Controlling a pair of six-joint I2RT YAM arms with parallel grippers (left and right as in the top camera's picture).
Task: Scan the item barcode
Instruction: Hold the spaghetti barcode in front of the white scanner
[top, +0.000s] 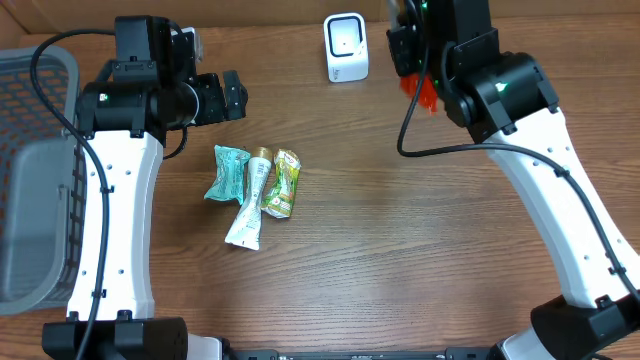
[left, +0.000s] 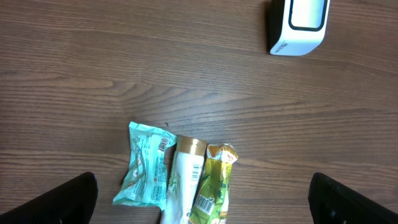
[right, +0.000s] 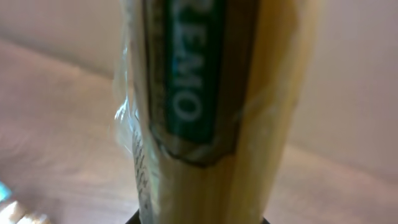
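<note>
- One wooden table (top: 400, 250) fills the overhead view, its grain running left to right.
- Two white arms reach in from the near edge, the left arm (top: 120, 220) and the right arm (top: 560, 200).
- A grey mesh basket (top: 40, 90) sits at the table's left edge, beside the left arm.
- The left gripper (top: 232, 97) hangs over the table with its fingers (left: 62, 199) spread wide apart and nothing between them.
- The right gripper (top: 408, 50) is raised just right of the scanner and is clamped on the pack.
- The pack (right: 199, 112), the item for scanning, stands upright close to the right wrist camera. It is pale yellow in clear wrap. Pale letters on its green label read "REMO" down its length, and the rest of the word is cut off.
- The scanner (top: 346, 47) is white with a dark-framed pale window and stands at the far side. The print on its side is too small to read.
- The tube (top: 250, 200) is white with a gold cap and lies between two packets, touching both. A barcode sits near its cap.
- The teal packet (top: 228, 172) lies left of the tube, with a barcode at its upper right corner.
- The green packet (top: 284, 183) lies right of the tube, with a barcode toward its lower end.
</note>
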